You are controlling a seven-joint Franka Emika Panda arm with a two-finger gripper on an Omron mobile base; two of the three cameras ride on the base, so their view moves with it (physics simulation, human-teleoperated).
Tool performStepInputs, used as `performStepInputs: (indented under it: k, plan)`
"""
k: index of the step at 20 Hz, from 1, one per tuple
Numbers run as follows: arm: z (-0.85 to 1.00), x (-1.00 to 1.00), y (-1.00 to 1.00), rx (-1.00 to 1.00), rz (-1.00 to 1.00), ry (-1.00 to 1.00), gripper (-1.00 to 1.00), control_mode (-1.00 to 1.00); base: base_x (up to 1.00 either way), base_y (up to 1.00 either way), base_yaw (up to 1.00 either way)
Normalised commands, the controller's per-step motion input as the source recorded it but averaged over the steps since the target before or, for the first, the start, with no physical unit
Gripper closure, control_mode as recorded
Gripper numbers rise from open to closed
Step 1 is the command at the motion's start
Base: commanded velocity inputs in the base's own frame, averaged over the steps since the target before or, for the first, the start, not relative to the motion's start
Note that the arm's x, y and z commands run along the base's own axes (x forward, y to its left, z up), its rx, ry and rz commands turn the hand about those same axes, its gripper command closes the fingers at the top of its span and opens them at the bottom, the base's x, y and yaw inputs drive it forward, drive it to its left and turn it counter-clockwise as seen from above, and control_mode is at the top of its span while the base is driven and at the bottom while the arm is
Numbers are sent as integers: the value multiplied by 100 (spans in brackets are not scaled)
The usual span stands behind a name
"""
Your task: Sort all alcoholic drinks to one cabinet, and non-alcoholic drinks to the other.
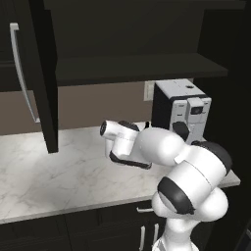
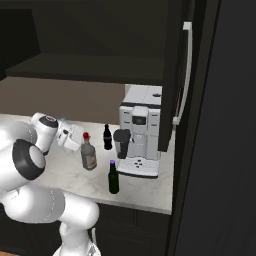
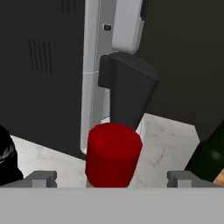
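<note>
The liquor bottle (image 2: 89, 156), clear-grey with a red cap (image 3: 113, 155), stands on the counter left of the coffee machine. My gripper (image 3: 113, 179) is open, with one fingertip (image 3: 41, 178) on each side of the cap and neither touching it. From the right base, the gripper (image 2: 79, 144) sits just left of the bottle's neck. A small black cola bottle (image 2: 107, 137) stands behind it, and its edge shows in the hand view (image 3: 6, 157). The dark green beer bottle (image 2: 113, 177) stands nearer the counter's front edge (image 3: 210, 153). Both upper cabinets are open: left door (image 1: 41, 73), right door (image 2: 175, 75).
A white and black coffee machine (image 2: 142, 135) stands at the counter's right end, its dark spout (image 3: 127, 92) straight behind the red cap. The bare cabinet shelf (image 1: 137, 68) hangs above the marble counter (image 1: 59, 171). A dark tall unit (image 2: 220, 150) closes off the right side.
</note>
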Motion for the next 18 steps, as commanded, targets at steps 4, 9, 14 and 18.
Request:
performStepInputs:
  k: [4,9,14,18]
  plan:
    - [0,16,-3,0,0,0,-100,-100,0,0,0]
    - [-3,1,-1,-3,0,0,100,-100,0,0,0]
    - [4,-5,-13,-3,0,0,100,-100,0,0,0]
    - [64,-29,-31,1,0,0,100,-100,0,0,0]
